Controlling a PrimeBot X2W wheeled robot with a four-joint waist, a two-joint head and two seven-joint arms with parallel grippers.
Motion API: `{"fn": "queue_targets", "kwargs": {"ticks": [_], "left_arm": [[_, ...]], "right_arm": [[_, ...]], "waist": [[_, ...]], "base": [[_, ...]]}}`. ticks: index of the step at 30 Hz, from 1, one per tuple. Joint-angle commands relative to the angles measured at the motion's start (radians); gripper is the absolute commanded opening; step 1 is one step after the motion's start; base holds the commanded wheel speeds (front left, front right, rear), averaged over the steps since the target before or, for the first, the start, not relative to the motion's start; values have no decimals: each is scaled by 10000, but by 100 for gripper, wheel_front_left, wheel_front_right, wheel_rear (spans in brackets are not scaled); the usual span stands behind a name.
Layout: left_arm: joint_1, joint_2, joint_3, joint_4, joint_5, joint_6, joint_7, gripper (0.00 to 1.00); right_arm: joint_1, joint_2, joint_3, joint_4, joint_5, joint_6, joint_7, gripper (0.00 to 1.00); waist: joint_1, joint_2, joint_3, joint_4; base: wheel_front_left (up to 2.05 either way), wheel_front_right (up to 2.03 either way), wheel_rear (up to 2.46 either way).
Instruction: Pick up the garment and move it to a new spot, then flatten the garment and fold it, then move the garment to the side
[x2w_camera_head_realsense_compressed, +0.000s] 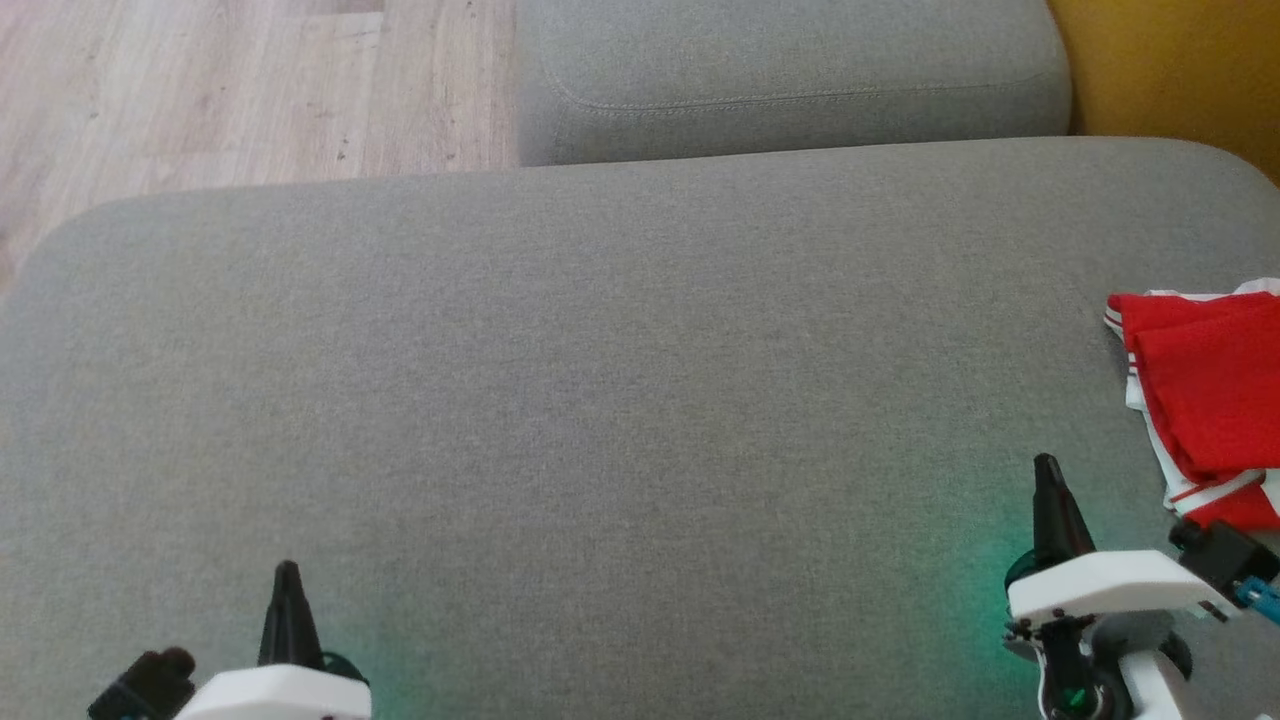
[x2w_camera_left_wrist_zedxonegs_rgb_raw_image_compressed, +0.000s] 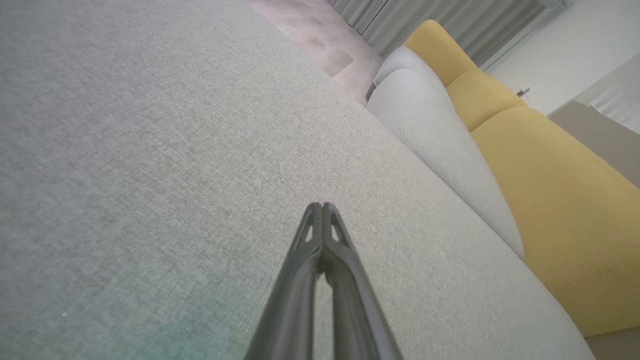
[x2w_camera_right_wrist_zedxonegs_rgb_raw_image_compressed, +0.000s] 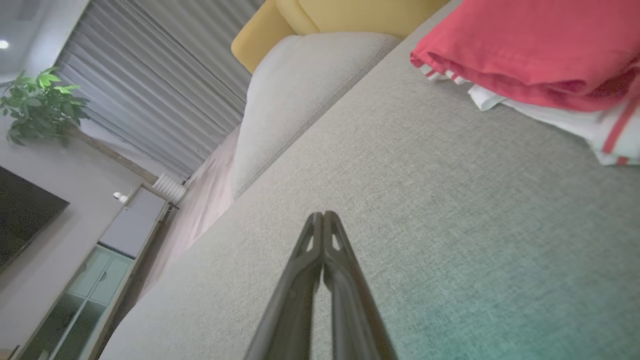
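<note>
The red-and-white garment (x2w_camera_head_realsense_compressed: 1205, 390) lies folded at the right edge of the frame on the grey cushion (x2w_camera_head_realsense_compressed: 600, 400). The left gripper (x2w_camera_head_realsense_compressed: 287, 572), lower left, and the right gripper (x2w_camera_head_realsense_compressed: 1046, 466), lower right, are pinched closed and empty. Setting it aside looks finished; next calls only for the 2 arms to rest clear of it.

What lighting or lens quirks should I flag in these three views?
Head view: green glow tints the grey sofa cushion beside the right arm's dark fingers, fainter at lower left; the red-and-white garment is cropped by the right edge. Left wrist view: faint green cast bottom left, scene tilted. Right wrist view: green cast lower right.
</note>
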Motion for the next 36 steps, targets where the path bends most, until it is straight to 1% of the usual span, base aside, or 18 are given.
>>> {"fn": "queue_targets", "kwargs": {"ticks": [1, 36], "left_arm": [[-479, 18, 277, -360, -314, -77, 49, 0], [-895, 24, 765, -853, -4014, -349, 1029, 0]], "right_arm": [[-316, -31, 2, -432, 362, -4, 98, 0], [-208, -28, -498, -1406, 4256, -7, 1074, 0]], "waist": [[-1, 0, -2, -1], [-1, 0, -27, -20]], "base": [[0, 0, 0], [0, 0, 0]]}}
